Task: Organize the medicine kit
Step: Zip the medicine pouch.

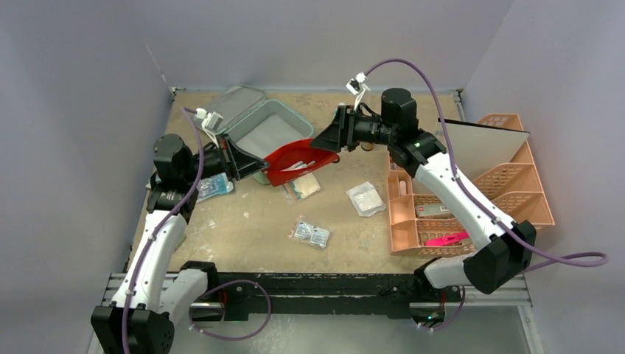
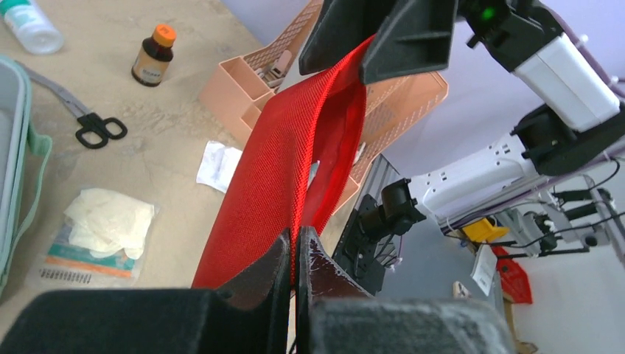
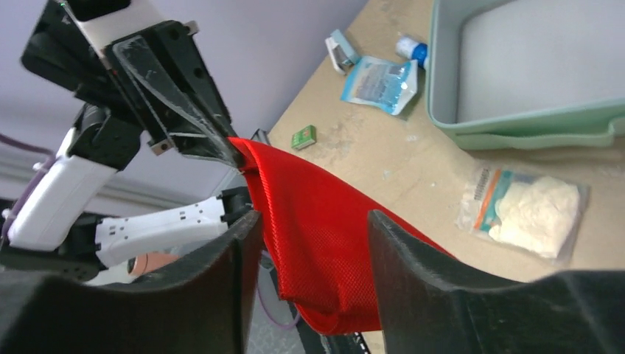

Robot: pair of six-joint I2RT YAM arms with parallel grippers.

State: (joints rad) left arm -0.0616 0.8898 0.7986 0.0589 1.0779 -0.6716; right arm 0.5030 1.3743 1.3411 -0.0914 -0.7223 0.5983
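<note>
Left arm (image 1: 158,236) and right arm (image 1: 457,192) reach toward each other, left jaws clamping red pouch (image 1: 291,158), right jaws released.

medicine kit (image 2: 18,147): cut by left edge | brown bottle (image 2: 153,55): label unreadable | red pouch (image 1: 298,158): covers kit's near corner

left gripper (image 2: 295,245) clamped on the red pouch (image 2: 284,147), right gripper (image 3: 313,221) facing it, jaws apart.

Red pouch (image 3: 324,243) between parted jaws, mint case (image 3: 516,127) beyond
</note>
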